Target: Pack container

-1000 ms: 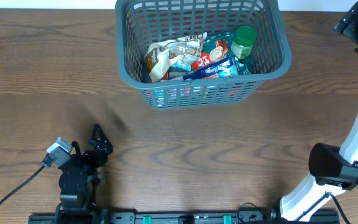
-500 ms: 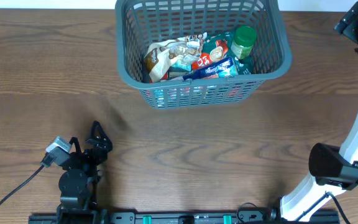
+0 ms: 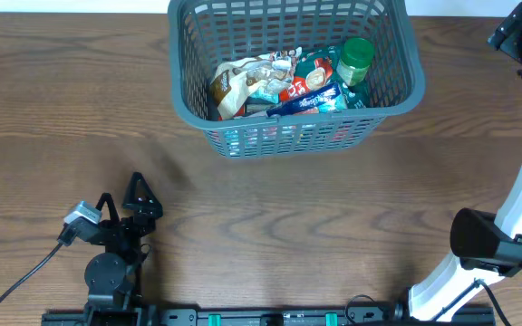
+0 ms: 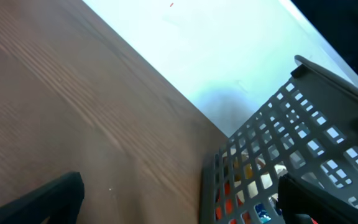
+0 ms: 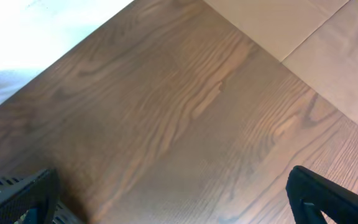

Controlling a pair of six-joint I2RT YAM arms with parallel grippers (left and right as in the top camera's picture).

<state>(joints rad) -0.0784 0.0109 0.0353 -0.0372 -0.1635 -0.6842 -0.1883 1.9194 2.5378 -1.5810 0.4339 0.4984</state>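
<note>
**Pack container: final stage, arms withdrawn**

**Task item.** The large dark grey plastic basket with slotted lattice sides (image 3: 397, 91) stands on the brown wood-grain desk (image 3: 333, 208). Inside it lie a crumpled brown-and-white packet (image 3: 236, 83), a teal packet (image 3: 315, 71), a long blue wrapper (image 3: 308, 101) and a jar with a green lid (image 3: 357, 54). The jar sits against the basket's right wall, and the brown-and-white packet lies at the opposite end of the pile.

**Hand states.**
- The left hand (image 3: 123, 197) is well apart from the basket, off its front left corner. The left wrist view shows its fingers spread wide with nothing between them.
- The right hand (image 5: 169, 198) is off the basket's right side. Its fingers are likewise spread wide and hold nothing.

**Step in hand.** No loose item is visible on the desk around the basket. Packing therefore appears complete, and the arms appear to be parking.

**Next move.** Judged from this, no grasp is called for. Each arm needs only to settle at rest, staying away from the basket rim.

**Change from the earlier frames.** The left arm has refolded slightly, so its hand tip lies marginally nearer the basket and its lower joint lies further from it. The basket, its contents and the right arm are unchanged
</note>
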